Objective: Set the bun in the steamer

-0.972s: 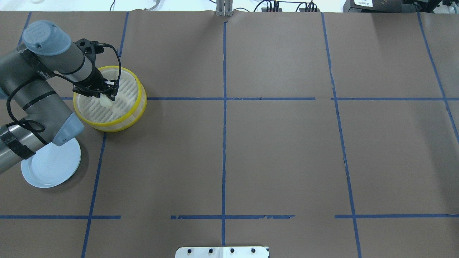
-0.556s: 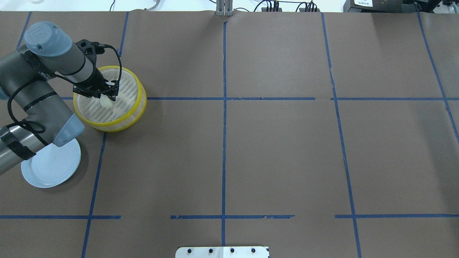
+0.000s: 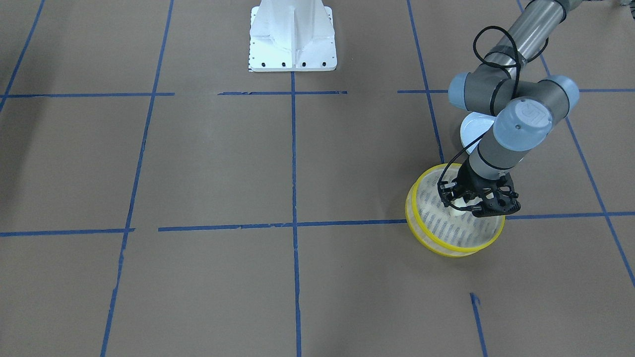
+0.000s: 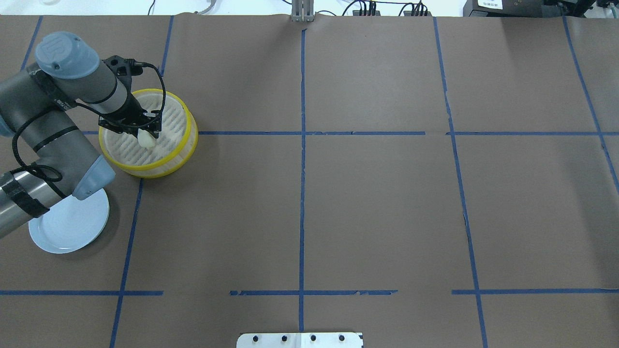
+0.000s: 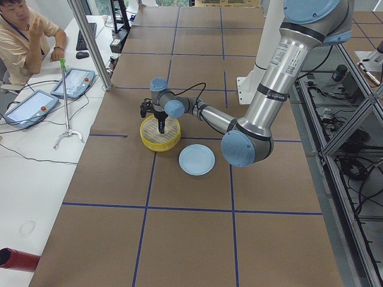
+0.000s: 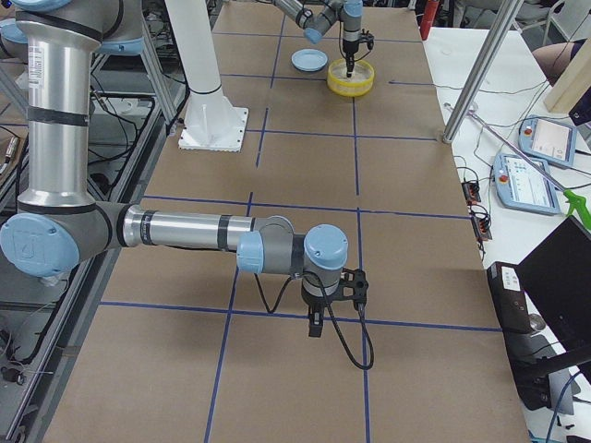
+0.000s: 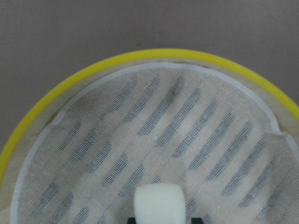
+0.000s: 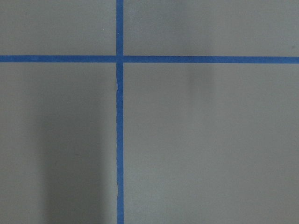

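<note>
The steamer, a round basket with a yellow rim and beige mesh bottom, sits at the table's far left. My left gripper hangs inside it, opening around the bun, a small cream-white block, just above the mesh. The left wrist view shows the bun between the jaws over the steamer's mesh. The front-facing view shows the left gripper over the steamer. My right gripper shows only in the exterior right view, above bare paper; I cannot tell its state.
A pale blue plate lies on the table just nearer the robot than the steamer, partly under my left arm. Brown paper with blue tape lines covers the table. The robot's white base stands mid-table at its edge.
My left gripper with the bun has barely moved but is opening inside the steamer. The steamer and plate have not moved.
</note>
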You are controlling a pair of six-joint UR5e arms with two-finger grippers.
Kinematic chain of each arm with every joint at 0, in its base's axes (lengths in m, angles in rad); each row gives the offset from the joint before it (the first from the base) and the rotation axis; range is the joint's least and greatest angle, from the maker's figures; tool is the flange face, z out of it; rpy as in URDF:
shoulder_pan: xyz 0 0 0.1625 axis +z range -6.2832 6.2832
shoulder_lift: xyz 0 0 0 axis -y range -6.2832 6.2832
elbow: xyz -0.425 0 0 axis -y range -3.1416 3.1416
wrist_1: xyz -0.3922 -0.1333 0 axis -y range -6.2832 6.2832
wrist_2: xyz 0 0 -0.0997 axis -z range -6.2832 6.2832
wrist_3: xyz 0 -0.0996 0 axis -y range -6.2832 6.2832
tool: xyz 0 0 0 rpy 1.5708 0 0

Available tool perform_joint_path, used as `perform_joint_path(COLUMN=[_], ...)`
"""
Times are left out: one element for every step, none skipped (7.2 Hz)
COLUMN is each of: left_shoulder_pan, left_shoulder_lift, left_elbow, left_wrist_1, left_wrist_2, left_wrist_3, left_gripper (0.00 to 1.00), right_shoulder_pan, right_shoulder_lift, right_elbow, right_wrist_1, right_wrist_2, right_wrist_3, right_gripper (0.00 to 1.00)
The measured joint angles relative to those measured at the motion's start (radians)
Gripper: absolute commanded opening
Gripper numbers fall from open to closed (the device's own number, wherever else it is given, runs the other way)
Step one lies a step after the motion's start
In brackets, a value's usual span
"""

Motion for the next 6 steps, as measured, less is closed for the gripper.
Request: perform_joint_path(left_shoulder_pan=[0.001,-0.001,-0.013,-0.042,-0.084,-0.133], left_shoulder_lift=[0.0,0.004,0.011,0.017,0.028,0.053], left_elbow=[0.0,-0.004,-0.016,-0.042,-0.092,-0.153], left_wrist_1=[0.0,0.0,0.002,0.012,0.053,0.126], left_wrist_2=[0.001,0.01,0.023,0.028,0.028,0.025], left_wrist_3=[0.002,0.003,0.004,0.014,0.06,0.153], left_gripper=[0.98,0.99,0.99,0.99,0.99,0.99], right_shoulder_pan=[0.0,0.0,0.0,0.0,0.0,0.0], right_shoulder_lift=[0.0,0.0,0.0,0.0,0.0,0.0], right_elbow=[0.0,0.0,0.0,0.0,0.0,0.0], right_wrist_1=[0.0,0.0,0.0,0.0,0.0,0.0], right_wrist_2=[0.0,0.0,0.0,0.0,0.0,0.0], right_wrist_3=[0.0,0.0,0.0,0.0,0.0,0.0], right_gripper=[1.0,1.0,1.0,1.0,1.0,1.0])
